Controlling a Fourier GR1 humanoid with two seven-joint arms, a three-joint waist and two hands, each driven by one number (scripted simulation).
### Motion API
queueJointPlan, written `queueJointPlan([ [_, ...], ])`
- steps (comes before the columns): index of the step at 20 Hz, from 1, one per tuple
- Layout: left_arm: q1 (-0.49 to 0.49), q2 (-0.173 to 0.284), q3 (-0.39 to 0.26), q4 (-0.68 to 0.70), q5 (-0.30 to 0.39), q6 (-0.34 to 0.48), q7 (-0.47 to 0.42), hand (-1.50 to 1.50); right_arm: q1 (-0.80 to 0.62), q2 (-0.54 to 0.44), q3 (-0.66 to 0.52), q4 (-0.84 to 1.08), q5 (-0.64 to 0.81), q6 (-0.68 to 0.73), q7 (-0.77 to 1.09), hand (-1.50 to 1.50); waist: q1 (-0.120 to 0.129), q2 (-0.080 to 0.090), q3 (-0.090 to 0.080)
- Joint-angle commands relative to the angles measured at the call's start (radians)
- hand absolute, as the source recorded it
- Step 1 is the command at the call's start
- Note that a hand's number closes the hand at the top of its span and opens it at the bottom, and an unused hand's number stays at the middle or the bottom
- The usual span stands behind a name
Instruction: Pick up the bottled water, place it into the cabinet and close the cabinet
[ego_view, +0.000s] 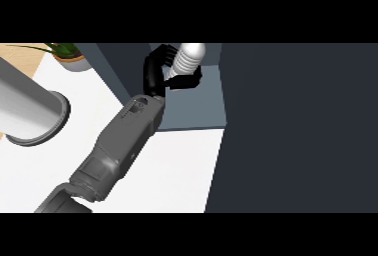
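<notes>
Left hand (164, 70) curled round the bottled water (186, 59) up at 12 o'clock, holding it inside the cabinet (193, 107) for placing

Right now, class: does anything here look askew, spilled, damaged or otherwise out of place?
Nothing stands out. The hand is curled round the bottled water, tilted as it is held at the cabinet opening. The potted plant stands upright.
</notes>
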Motion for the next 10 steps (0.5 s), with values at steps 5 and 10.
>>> queueJointPlan([
  [5,0.016,-0.006,0.064,0.146,0.02,-0.021,-0.156,1.5,-0.001,-0.017,0.001,-0.062,0.004,0.02,0.028,-1.5,-0.008,0.009,-0.001],
  [10,-0.053,-0.005,0.055,0.216,0.003,0.052,-0.114,1.5,0.022,-0.048,0.003,-0.13,0.01,0.017,0.045,-1.5,-0.024,0.008,-0.001],
])
